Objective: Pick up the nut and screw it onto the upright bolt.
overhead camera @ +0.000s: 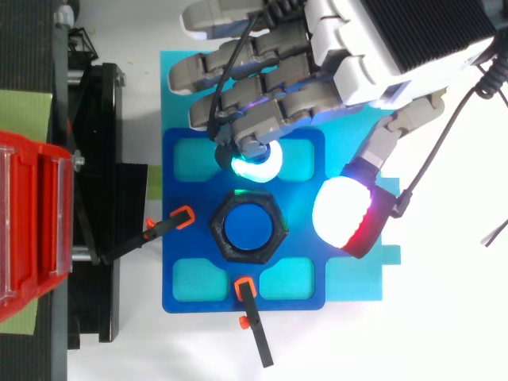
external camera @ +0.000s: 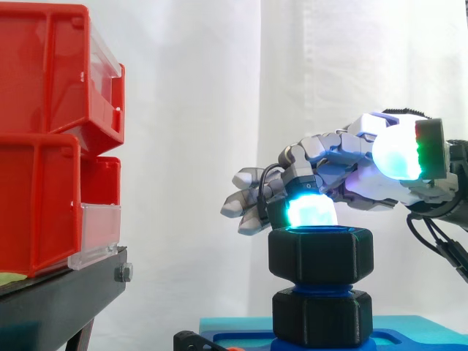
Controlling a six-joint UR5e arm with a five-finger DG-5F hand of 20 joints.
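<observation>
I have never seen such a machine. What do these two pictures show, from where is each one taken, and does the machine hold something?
It is a robot arm ending in a robot hand with fingers and a thumb; the glowing pads are its own fingertips. One picture looks level from the side, the other looks down from above. On a blue plastic plate stands an upright blue bolt, and a black six-sided nut sits around its top. Black clamps with orange tips lie on the plate. Red plastic bins stand at the left on a black stand. The robot hand holds nothing: one pad is at the nut's edge, while the thumb is apart from it.
</observation>
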